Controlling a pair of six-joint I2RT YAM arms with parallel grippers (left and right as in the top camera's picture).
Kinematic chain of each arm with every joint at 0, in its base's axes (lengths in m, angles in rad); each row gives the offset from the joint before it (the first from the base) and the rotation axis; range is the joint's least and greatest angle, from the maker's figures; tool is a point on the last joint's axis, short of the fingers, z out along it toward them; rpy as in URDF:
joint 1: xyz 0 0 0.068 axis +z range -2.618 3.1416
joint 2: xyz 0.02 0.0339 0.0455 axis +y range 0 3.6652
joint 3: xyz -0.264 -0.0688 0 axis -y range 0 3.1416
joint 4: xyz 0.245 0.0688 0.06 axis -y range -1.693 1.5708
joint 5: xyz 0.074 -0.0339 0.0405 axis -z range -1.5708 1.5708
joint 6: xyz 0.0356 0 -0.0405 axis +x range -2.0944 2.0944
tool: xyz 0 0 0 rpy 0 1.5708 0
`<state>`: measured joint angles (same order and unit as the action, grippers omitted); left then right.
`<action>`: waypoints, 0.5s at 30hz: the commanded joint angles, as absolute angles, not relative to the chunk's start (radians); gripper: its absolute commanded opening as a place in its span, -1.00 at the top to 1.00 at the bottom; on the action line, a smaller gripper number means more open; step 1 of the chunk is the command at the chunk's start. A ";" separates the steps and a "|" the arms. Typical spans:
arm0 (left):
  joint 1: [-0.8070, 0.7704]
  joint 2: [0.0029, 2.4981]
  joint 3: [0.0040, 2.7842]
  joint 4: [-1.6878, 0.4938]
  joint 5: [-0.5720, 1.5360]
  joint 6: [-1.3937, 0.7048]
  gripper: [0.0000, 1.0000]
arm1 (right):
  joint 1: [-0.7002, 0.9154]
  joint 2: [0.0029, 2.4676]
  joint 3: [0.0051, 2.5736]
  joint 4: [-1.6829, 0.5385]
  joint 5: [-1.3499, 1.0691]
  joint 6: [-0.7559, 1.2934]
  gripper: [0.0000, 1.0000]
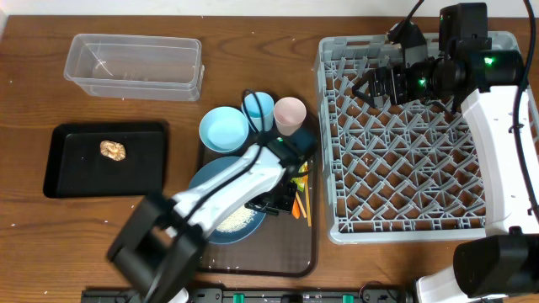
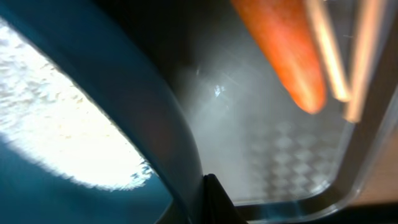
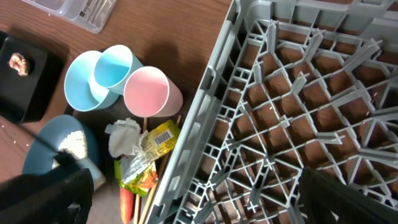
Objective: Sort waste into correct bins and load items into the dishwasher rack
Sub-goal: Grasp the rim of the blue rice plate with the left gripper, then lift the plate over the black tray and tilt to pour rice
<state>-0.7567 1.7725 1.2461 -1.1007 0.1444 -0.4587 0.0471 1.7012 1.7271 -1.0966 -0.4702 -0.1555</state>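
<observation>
The large square grey plastic dishwasher rack [image 1: 413, 143] fills the right side and holds nothing yet. The right gripper [image 1: 370, 84] hangs over its far corner with its jaws spread wide and empty. At centre is the dark brown serving tray [image 1: 253, 263]. The clear rectangular plastic tub [image 1: 135, 66] and the shallow black rectangular tray [image 1: 84, 172] sit well apart from it on the left.

On the serving tray lies the large blue plate [image 1: 221, 187] with loose white rice [image 1: 237, 220] on it. Beyond it are the small light-blue bowl [image 1: 224, 130], the light-blue cup [image 1: 259, 108] and the pale pink cup [image 1: 290, 113].

The left gripper [image 1: 282, 200] is down at the plate's rack-side rim with its jaws closed. It may be pinching that rim, but the wrist view is too close and blurred to be sure.

Just beyond those jaws, towards the rack, lies the orange carrot [image 2: 280, 50]. Its long axis runs alongside the two thin wooden chopsticks [image 2: 329, 56], so the left arm is much the nearer to it.

The yellow-green wrapper [image 3: 149, 155] and the crumpled white tissue [image 3: 124, 138] lie near the pink cup. The small brown food lump [image 1: 113, 150] sits in the black tray.
</observation>
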 commanded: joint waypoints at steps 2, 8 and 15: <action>-0.750 1.608 1.274 -1.131 0.146 -0.490 0.88 | 0.054 1.691 1.750 -1.094 -0.471 -0.173 -0.99; -0.719 1.428 1.274 -1.133 0.134 -0.496 0.88 | 0.054 1.691 1.750 -1.097 -0.472 -0.173 -0.98; -0.587 1.353 1.274 -1.168 0.068 -0.460 0.88 | 0.054 1.691 1.750 -1.100 -0.472 -0.173 -0.98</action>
